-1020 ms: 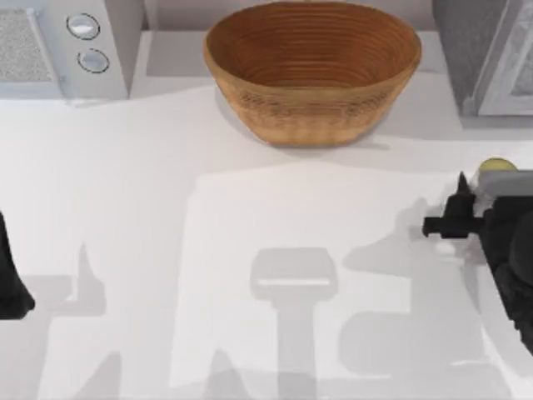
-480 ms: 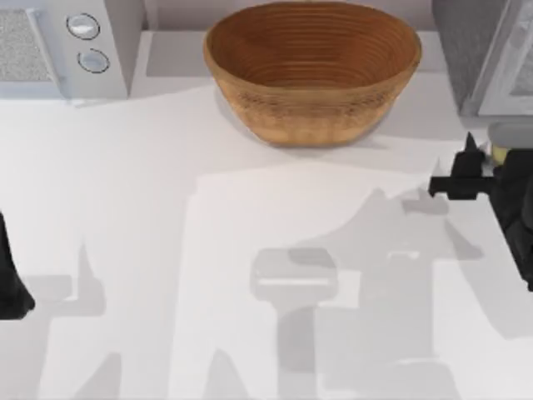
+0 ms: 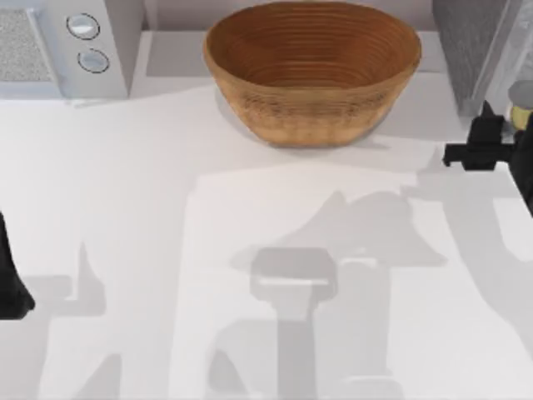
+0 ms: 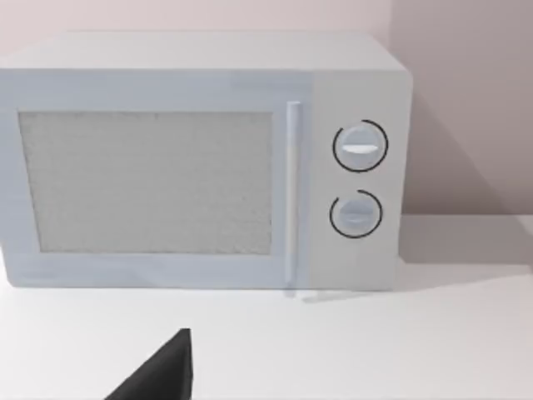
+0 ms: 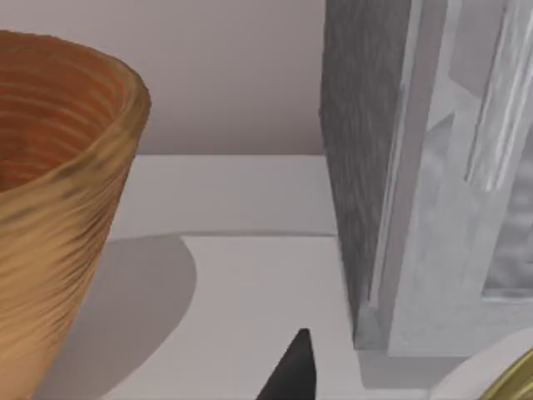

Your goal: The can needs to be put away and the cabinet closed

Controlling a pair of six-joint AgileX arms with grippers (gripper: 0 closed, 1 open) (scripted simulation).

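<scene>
The can, white with a dull gold top, hangs at the table's far right edge, just in front of the cabinet. My right gripper is shut on it. The cabinet is dark grey and speckled, and its pale framed door is swung outward. In the right wrist view the cabinet's side wall and door frame stand close ahead, and the can's gold rim shows at the corner beside a black fingertip. My left arm is parked at the left edge.
A large woven basket stands at the back centre, left of the cabinet. A light-grey microwave with two round knobs takes the back left corner. The white table stretches between the arms.
My right gripper has carried the can away from the front of the table and to the right, closer to the cabinet. The left arm has stayed still.
</scene>
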